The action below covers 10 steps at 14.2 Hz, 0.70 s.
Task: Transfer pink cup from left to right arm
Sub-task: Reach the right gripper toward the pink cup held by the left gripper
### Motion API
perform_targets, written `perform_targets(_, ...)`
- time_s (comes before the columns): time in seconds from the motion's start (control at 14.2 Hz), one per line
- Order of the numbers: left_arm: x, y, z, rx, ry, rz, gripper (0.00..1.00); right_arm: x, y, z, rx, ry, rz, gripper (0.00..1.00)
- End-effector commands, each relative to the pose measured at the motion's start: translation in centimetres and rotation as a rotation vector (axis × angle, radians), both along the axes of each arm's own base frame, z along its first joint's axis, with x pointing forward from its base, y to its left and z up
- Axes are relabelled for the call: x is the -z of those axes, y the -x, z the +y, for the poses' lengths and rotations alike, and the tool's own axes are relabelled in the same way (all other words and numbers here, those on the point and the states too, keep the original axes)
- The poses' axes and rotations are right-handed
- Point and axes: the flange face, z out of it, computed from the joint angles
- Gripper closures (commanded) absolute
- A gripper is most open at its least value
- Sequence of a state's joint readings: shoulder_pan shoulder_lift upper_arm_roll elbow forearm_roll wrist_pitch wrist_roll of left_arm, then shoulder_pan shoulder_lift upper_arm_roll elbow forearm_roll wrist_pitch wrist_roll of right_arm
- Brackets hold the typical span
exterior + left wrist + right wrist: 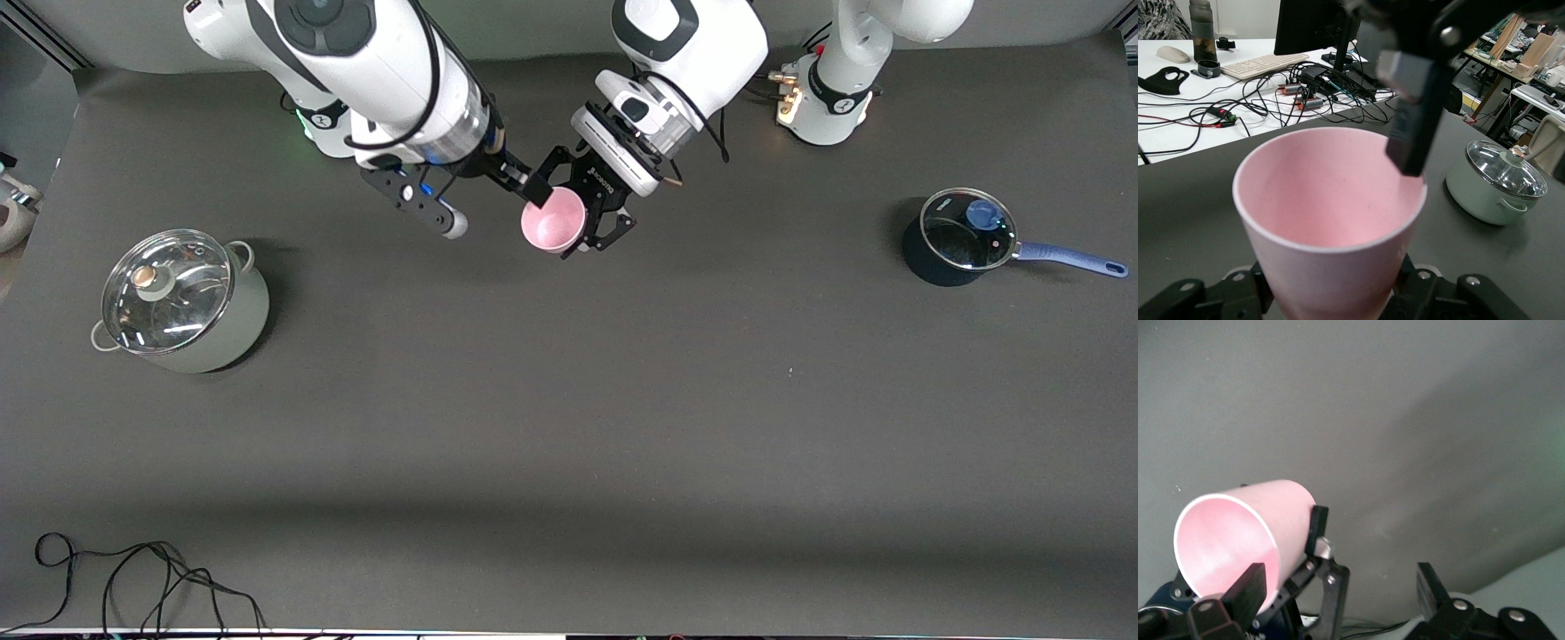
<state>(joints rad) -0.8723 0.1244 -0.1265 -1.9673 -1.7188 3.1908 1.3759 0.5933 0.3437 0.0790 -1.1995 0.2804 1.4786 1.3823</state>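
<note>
- Right now the pink cup (553, 222) hangs in the air over the table's middle strip, toward the robots' bases, tilted so its open mouth faces the front camera.
- Left gripper (597, 212) is clamped on the cup's lower body — its black claw links wrap the base in the left wrist view, leaving the rim free.
- Right gripper (494, 197) sits at the cup's mouth with its fingers spread wide; one block finger (1413, 113) reaches over the rim into the mouth, the other (452, 225) stands well outside the wall. Not yet gripping anything.
- Handling guess: the cup looks like light, stiff plastic, thin-walled and smooth, so probably slippery under hard pads. It tapers, so a pinch on the outside could slide toward the narrow end.
- Best hold, as I judge it — pinch the wall at the rim, one finger inside and one outside, since the base is already taken.
- Room: the two grippers are crowded tight at the cup, with little slack for sideways moves. Open table lies below and toward the front camera.
- Lidded pale-green pot (178, 300) and blue saucepan (965, 236) stand well apart at the table's two ends, out of the way.
- Loose black cable (133, 578) lies at the table's front edge, well apart.
</note>
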Motion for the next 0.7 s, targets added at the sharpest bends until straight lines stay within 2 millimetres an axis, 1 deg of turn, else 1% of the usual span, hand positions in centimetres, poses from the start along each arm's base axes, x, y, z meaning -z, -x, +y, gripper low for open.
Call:
perform_targets(0.0,-0.2,0.3,0.0,-0.013,0.008,0.009,0.64,-0.3,-0.6,0.5,0.002,-0.006,-0.029,0.01)
perform_targets(0.14,-0.2,0.3,0.0,-0.013,0.008,0.009,0.64,0.4,-0.7,0.8,0.001,0.000,-0.020,0.01)
perform_targets(0.21,-0.2,0.3,0.0,-0.013,0.008,0.009,0.63,0.7,-0.5,1.3,-0.006,0.005,-0.026,0.20)
perform_targets(0.28,-0.2,0.3,0.0,-0.013,0.008,0.009,0.63,0.8,-0.5,1.5,-0.010,0.015,-0.042,0.62)
perform_targets(0.35,-0.2,0.3,0.0,-0.013,0.008,0.009,0.63,0.9,-0.5,1.6,-0.011,0.014,-0.043,1.00)
perform_targets(0.56,-0.2,0.2,0.0,-0.015,0.008,0.009,0.63,0.7,-0.5,1.6,-0.012,0.013,-0.047,1.00)
perform_targets(0.63,-0.1,0.2,0.0,-0.015,0.007,0.009,0.62,0.6,-0.6,1.4,-0.010,0.013,-0.048,1.00)
